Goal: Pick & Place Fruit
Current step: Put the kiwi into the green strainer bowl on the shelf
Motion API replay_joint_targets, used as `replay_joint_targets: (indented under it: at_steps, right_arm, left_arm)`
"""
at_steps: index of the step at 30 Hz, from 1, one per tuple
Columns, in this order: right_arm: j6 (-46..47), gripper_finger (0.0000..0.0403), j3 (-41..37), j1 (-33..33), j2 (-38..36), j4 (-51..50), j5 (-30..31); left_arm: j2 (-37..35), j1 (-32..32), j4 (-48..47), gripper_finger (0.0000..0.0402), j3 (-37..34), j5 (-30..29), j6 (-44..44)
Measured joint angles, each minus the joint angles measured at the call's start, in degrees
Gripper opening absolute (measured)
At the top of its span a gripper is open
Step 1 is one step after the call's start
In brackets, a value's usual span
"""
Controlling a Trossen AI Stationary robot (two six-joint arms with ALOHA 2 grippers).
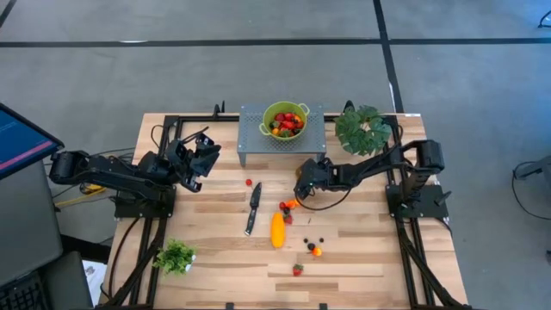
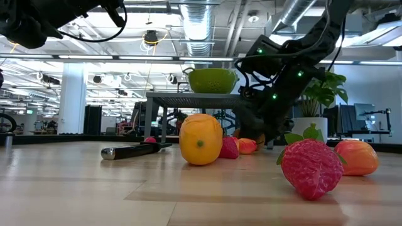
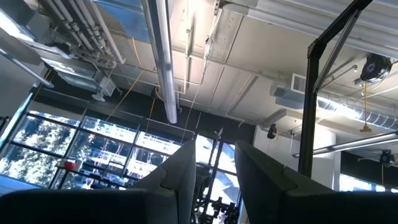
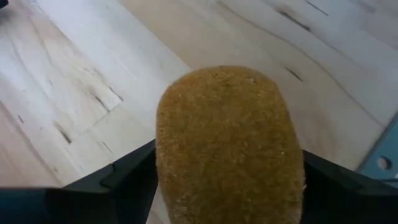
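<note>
Brown and fuzzy, the kiwi (image 4: 229, 146) sat clamped between the right gripper's (image 1: 303, 185) two dark fingers, filling the right wrist view above bare wooden table (image 1: 362, 250). From above, that gripper hung over the table just in front of the grey perforated stand (image 1: 258, 142) that carried the green colander (image 1: 284, 120), already holding several red and yellow pieces. The left gripper (image 1: 203, 155) waited over the table's left side, tilted up toward the ceiling, fingers (image 3: 180, 177) a narrow gap apart with nothing between them.

More fruit lay loose: the long yellow-orange fruit (image 1: 277, 229) beside the black-handled knife (image 1: 253, 207), a strawberry (image 1: 297, 269), small red and orange balls.

Judging by the grip, the rounded kiwi seemed likely to slip out during the lift, or to catch the colander's rim and roll off the stand.
</note>
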Motion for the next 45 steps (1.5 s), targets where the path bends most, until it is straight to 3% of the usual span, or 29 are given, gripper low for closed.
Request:
replay_joint_targets:
  at_steps: [13,20,27,36,45]
  right_arm:
    - [-0.87,0.0215,0.00,0.82,-0.13,0.13,-0.84]
    - [-1.21,0.0231,-0.04,0.94,-0.15,0.48,-1.33]
    - [-1.13,0.0216,-0.04,1.12,-0.17,0.60,-2.36]
    - [-2.99,0.0225,0.15,2.39,-0.04,3.46,-5.08]
    - [-8.80,0.0225,6.32,6.88,0.00,3.74,-5.51]
  left_arm:
    - [0.00,0.00,0.01,0.0106,0.00,0.17,-0.01]
    - [0.00,-0.01,0.01,0.0106,0.02,0.15,-0.01]
    - [0.00,0.01,0.00,0.0106,0.00,-0.07,-0.01]
    - [0.00,0.00,0.01,0.0106,0.00,-0.04,0.00]
    - [0.00,0.01,0.01,0.0106,0.01,-0.01,-0.01]
